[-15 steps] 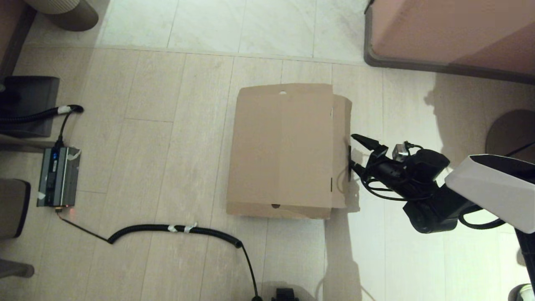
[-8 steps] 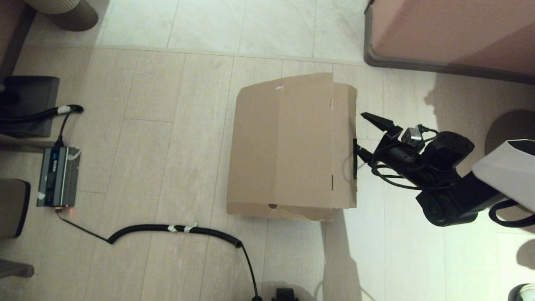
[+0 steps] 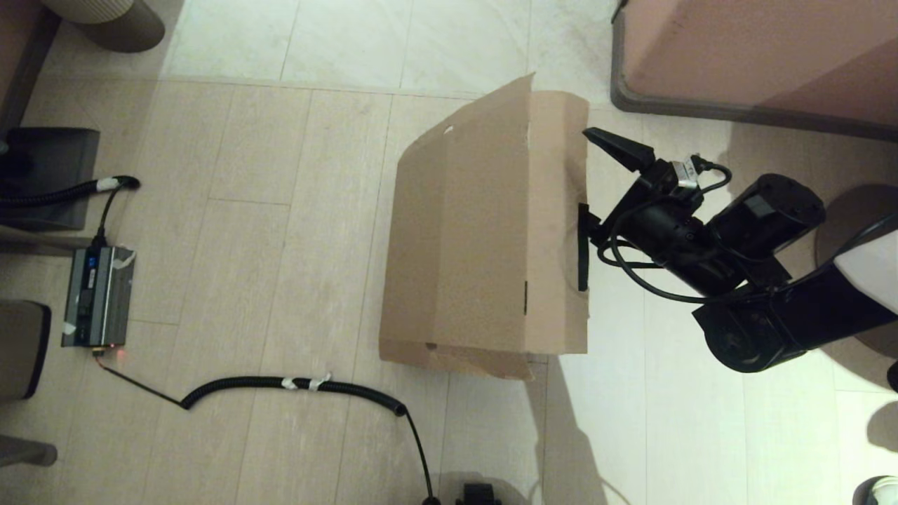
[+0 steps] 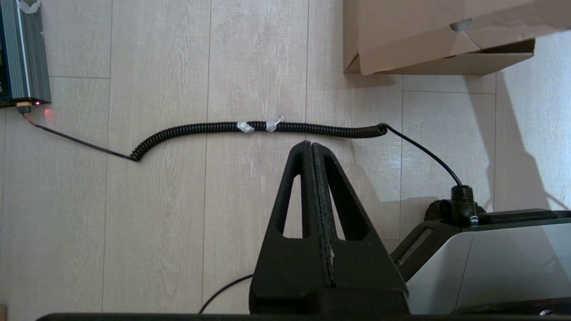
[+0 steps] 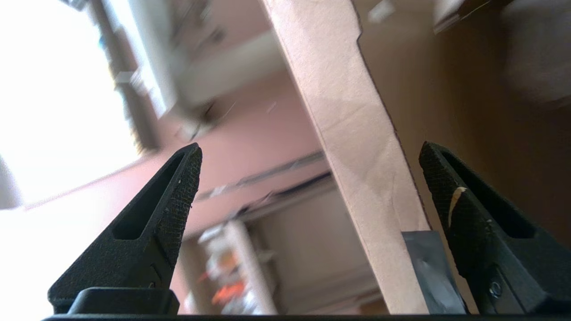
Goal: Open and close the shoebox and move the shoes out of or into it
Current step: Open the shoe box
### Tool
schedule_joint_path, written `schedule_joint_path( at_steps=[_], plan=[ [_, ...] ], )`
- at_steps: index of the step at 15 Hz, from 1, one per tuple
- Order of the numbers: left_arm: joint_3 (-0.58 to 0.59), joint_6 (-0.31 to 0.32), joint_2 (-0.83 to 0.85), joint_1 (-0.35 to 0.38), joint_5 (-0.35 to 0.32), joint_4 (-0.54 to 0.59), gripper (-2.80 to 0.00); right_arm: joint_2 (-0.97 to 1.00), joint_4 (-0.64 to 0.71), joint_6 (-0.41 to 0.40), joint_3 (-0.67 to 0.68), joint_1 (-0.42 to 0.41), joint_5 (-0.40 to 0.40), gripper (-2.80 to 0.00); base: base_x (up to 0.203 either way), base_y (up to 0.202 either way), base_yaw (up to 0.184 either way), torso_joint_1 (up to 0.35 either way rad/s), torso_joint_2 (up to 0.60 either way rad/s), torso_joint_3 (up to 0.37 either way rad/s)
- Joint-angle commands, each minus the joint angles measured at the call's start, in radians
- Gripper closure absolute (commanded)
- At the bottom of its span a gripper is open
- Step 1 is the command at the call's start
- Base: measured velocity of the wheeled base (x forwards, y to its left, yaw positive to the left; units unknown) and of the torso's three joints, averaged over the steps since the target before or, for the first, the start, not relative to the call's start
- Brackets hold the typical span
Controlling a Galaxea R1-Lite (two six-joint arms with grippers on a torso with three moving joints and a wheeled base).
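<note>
In the head view the shoebox [image 3: 477, 238] stands on the floor [image 3: 295, 266] in the middle of the scene, its hinged lid [image 3: 505, 210] lifted on the robot's right side and tilted up. The inside of the box is hidden by the lid, so what it holds cannot be told. The right gripper [image 3: 586, 179] is at the lid's raised front flap beside the dark tape strip [image 3: 582, 247], spread wide, one finger above the flap edge and the other hidden at it. A coiled black cable [image 3: 295, 384] lies on the floor nearer the robot, and a small grey device [image 3: 97, 296] sits well to the left.

The left wrist view shows the left gripper [image 4: 312, 147] pressed closed and holding nothing, above the floor near the coiled cable; a corner of the shoebox is beyond it.

In the right wrist view the gripper's fingers [image 5: 178, 191] stand wide apart with the flap's edge and tape between them.

Compared with a second ago, the lid has risen from nearly flat, and the right gripper has moved up with it.
</note>
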Motion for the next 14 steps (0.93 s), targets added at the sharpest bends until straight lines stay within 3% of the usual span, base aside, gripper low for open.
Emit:
schedule_joint_path(
  at_steps=[1, 6, 10, 14],
  plan=[
    [0.008, 0.000, 0.000, 0.000, 0.000, 0.000, 0.00, -0.057, -0.009, 0.008, -0.007, 0.050, 0.004, -2.80, 0.000, 0.000, 0.000, 0.000, 0.00, 0.000],
    [0.008, 0.000, 0.000, 0.000, 0.000, 0.000, 0.00, -0.103, -0.009, 0.007, -0.065, 0.215, 0.022, -2.80, 0.000, 0.000, 0.000, 0.000, 0.00, 0.000],
    [0.008, 0.000, 0.000, 0.000, 0.000, 0.000, 0.00, 0.024, -0.009, -0.009, -0.178, 0.320, 0.039, -2.80, 0.000, 0.000, 0.000, 0.000, 0.00, 0.000],
    [0.008, 0.000, 0.000, 0.000, 0.000, 0.000, 0.00, 0.266, -0.009, -0.132, -0.372, 0.416, 0.043, -2.80, 0.000, 0.000, 0.000, 0.000, 0.00, 0.000]
  ],
)
